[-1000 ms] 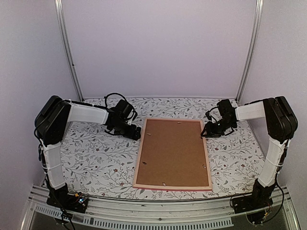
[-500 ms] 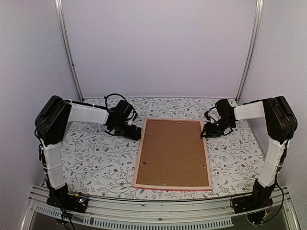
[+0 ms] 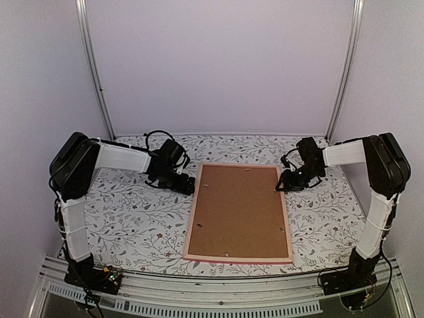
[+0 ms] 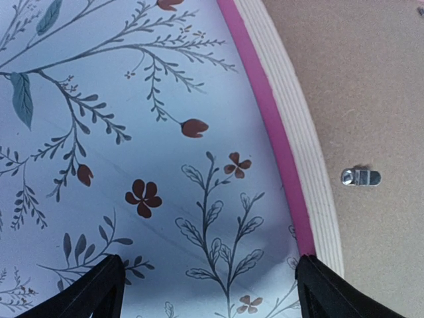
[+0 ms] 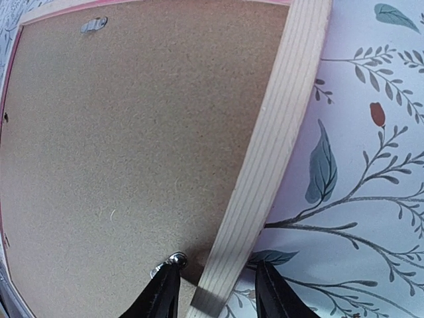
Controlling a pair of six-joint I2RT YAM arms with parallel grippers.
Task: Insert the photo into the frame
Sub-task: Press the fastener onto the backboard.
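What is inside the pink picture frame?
A plain brown backing board fills the thin pink rectangular frame, with small silver clips on it. Anything beneath the board is covered.

The scene is being lit softly and evenly from above, and the walls are being tinted pale lilac. Faint shadows are being cast beside the frame and under the arms. In the left wrist view the frame is being bowed by the lens, and the fingertips are being rendered dark and soft.
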